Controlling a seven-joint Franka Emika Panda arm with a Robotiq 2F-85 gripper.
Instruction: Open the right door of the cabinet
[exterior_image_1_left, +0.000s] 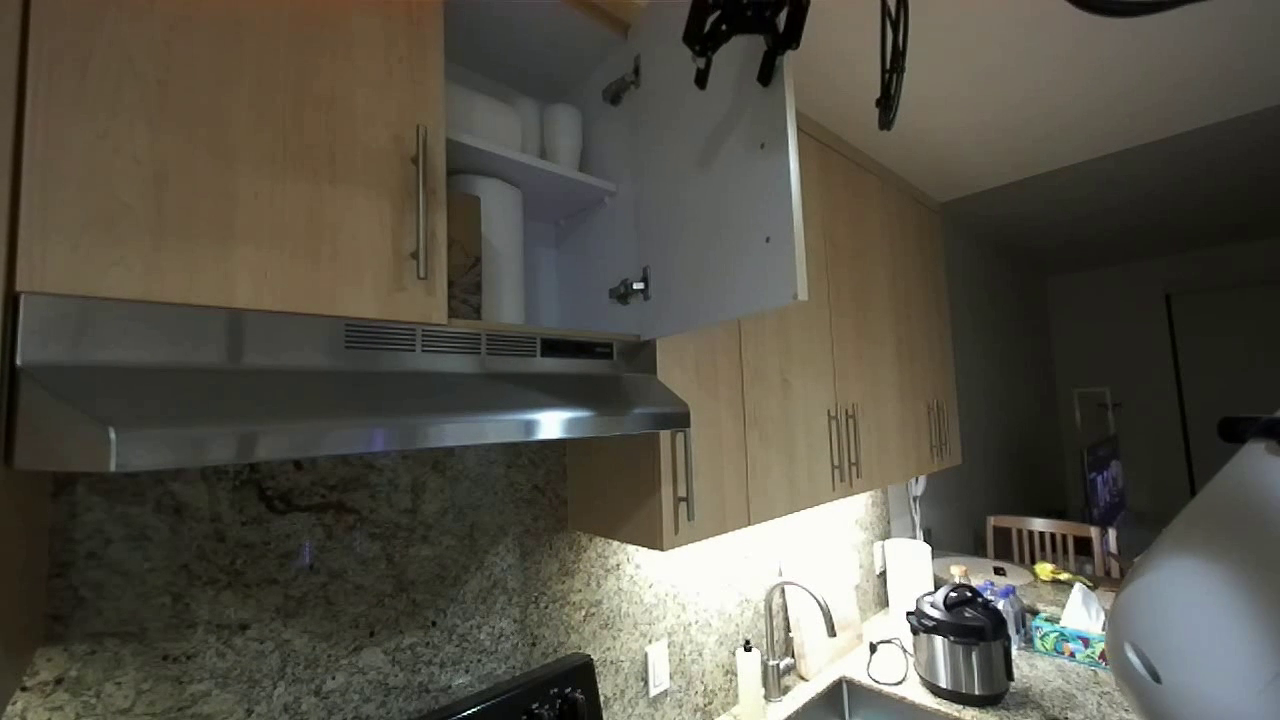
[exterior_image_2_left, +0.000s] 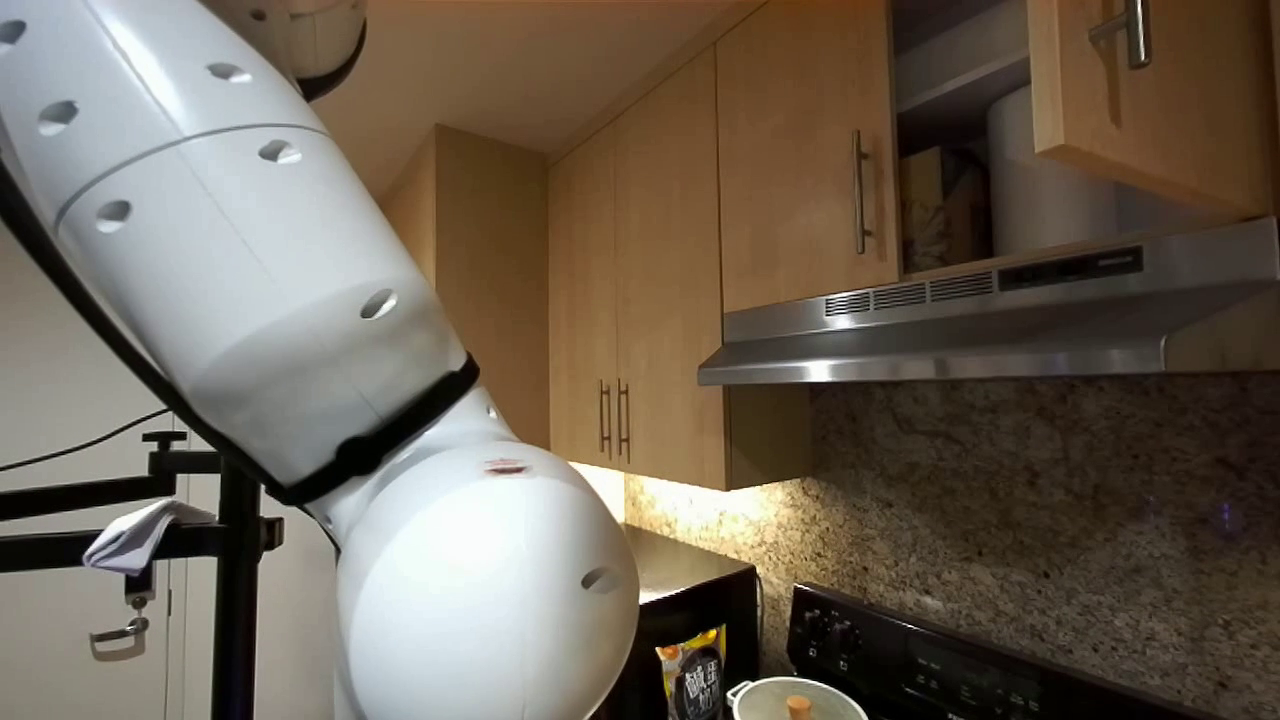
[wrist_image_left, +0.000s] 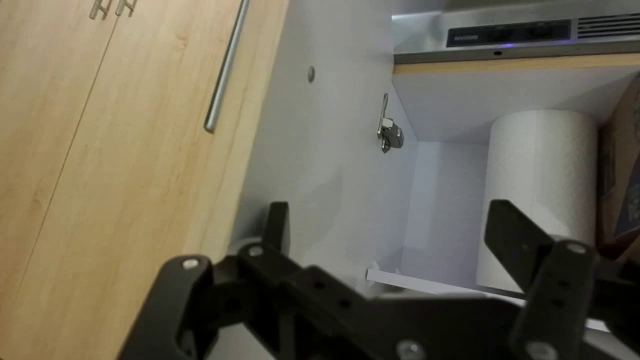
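Fingers (wrist_image_left: 276, 225) spread wide and empty here, hanging on the inner side of the swung-out right door (exterior_image_1_left: 720, 200), so any push should go outward!

cab (exterior_image_1_left: 230, 150) is lt tan w/ faint woodgrain, right door (exterior_image_1_left: 715, 210) same outside but pale gry inside, gripper (exterior_image_1_left: 735, 82) basically blk, arm (exterior_image_2_left: 270, 260) wht w/ a blk band (exterior_image_2_left: 378, 440), hood (exterior_image_1_left: 300, 400) silver, backsplash (exterior_image_1_left: 350, 580) speckled gry/brn, & tissue box (exterior_image_1_left: 1070, 643) mostly teal w/ busy print

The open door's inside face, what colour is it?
The right door's inside face is pale grey, clearest in an exterior view.
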